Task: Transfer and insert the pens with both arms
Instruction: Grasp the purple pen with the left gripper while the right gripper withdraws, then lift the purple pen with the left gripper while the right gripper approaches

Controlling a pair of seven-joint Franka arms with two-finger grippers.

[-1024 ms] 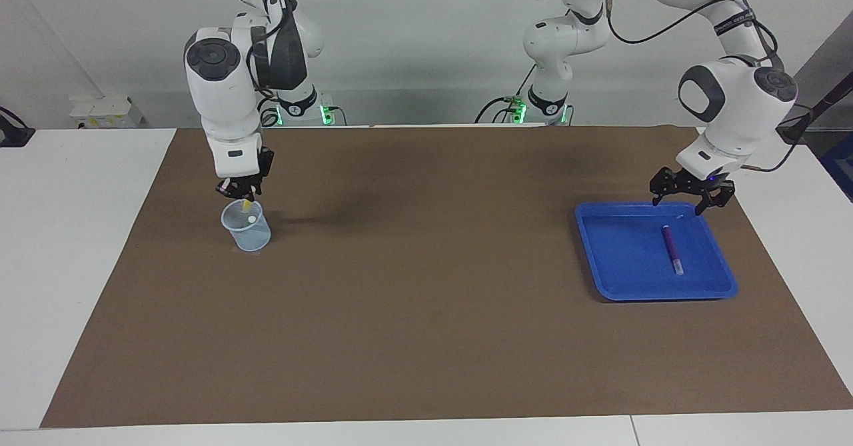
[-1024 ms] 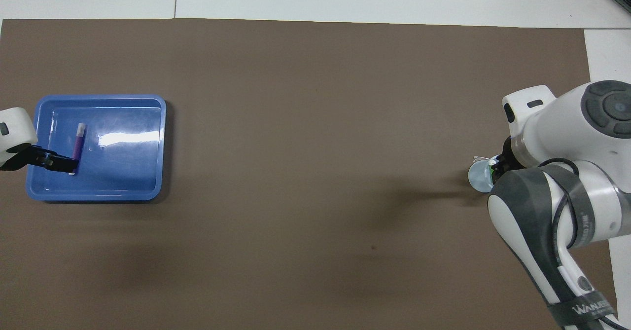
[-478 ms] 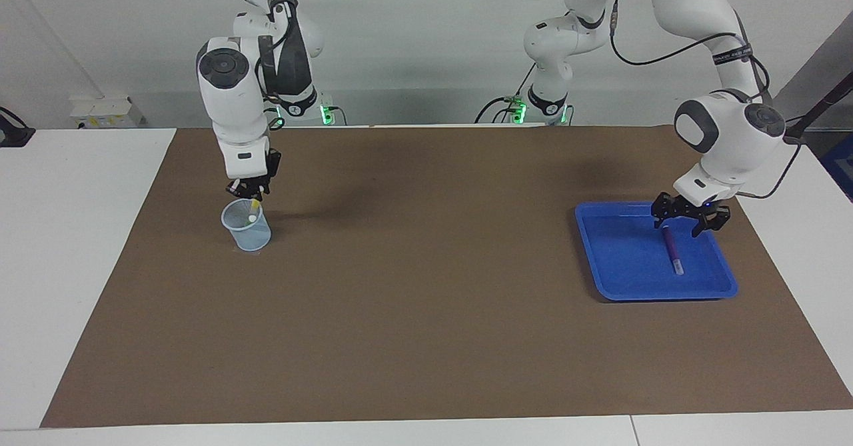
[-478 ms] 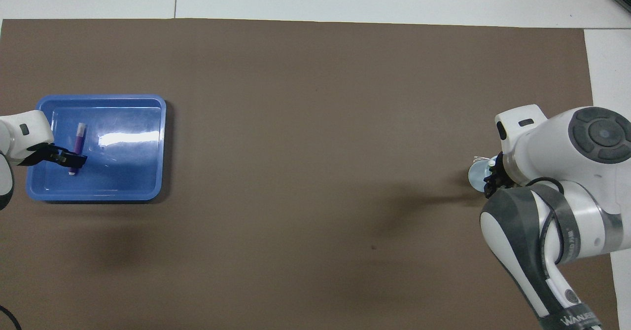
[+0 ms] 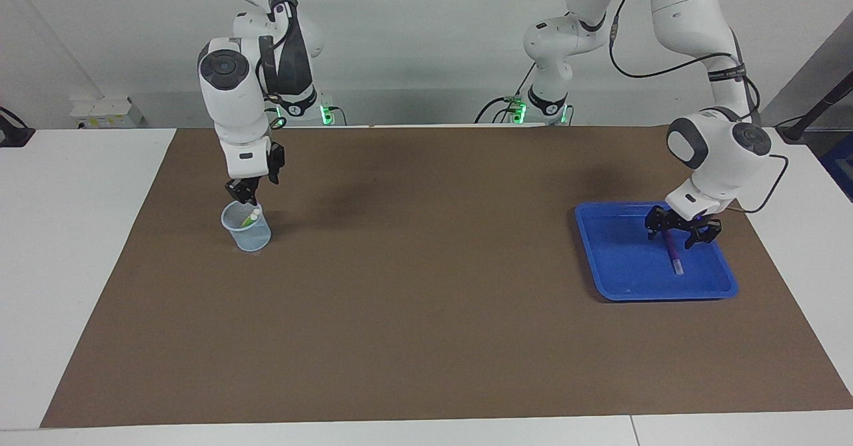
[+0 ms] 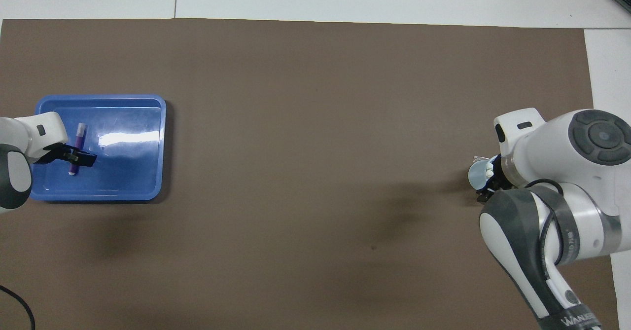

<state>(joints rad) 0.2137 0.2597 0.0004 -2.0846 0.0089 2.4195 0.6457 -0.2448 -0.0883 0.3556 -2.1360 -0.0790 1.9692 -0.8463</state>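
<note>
A purple pen (image 5: 674, 253) (image 6: 79, 136) lies in the blue tray (image 5: 620, 259) (image 6: 128, 172) at the left arm's end of the table. My left gripper (image 5: 681, 229) (image 6: 79, 158) is low in the tray, open, with its fingers on either side of the pen's end nearer the robots. At the right arm's end stands a clear cup (image 5: 246, 233) (image 6: 476, 177). Inside it lean pens (image 5: 251, 217) with whitish caps, one of them greenish. My right gripper (image 5: 242, 194) hangs just over the cup's rim, open and holding nothing.
A brown mat (image 5: 426, 313) covers most of the white table. The white bases of my two arms, with green lights (image 5: 303, 109) (image 5: 543, 106), stand at the robots' edge. The right arm's large elbow (image 6: 581, 172) hides part of the cup from above.
The right gripper let go of the yellow pen, which dropped into the cup, and sank slightly. The left gripper came down into the tray and over the purple pen.
</note>
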